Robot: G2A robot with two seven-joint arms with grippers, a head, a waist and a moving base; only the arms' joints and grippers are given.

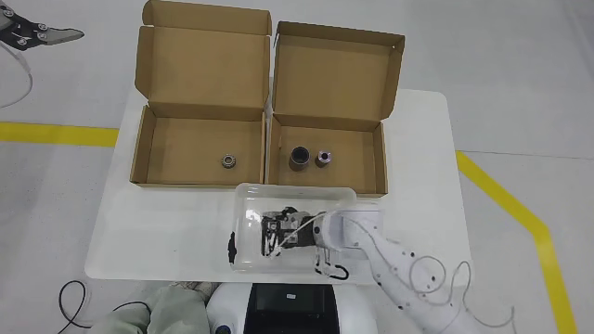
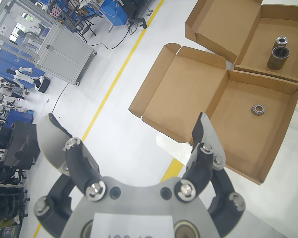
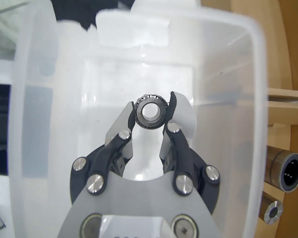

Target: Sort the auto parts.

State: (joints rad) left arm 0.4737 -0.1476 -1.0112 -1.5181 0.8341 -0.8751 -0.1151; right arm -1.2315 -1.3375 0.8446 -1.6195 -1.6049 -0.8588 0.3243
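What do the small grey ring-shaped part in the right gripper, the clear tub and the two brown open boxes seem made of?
Small grey ring-shaped part: metal, probably steel; dull machined sheen, rollers round its rim.
Clear tub: glossy translucent plastic; surroundings show through its walls.
Two brown open boxes: matte cardboard, judging by folded flaps and creased edges.

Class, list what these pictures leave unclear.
1. Top view: right gripper and arm cover the clear plastic bin's floor, hiding any remaining parts.
2. Right wrist view: whether the small steel roller bearing is off the floor.
3. Right wrist view: bin wall hides the dark metal sleeve's length.
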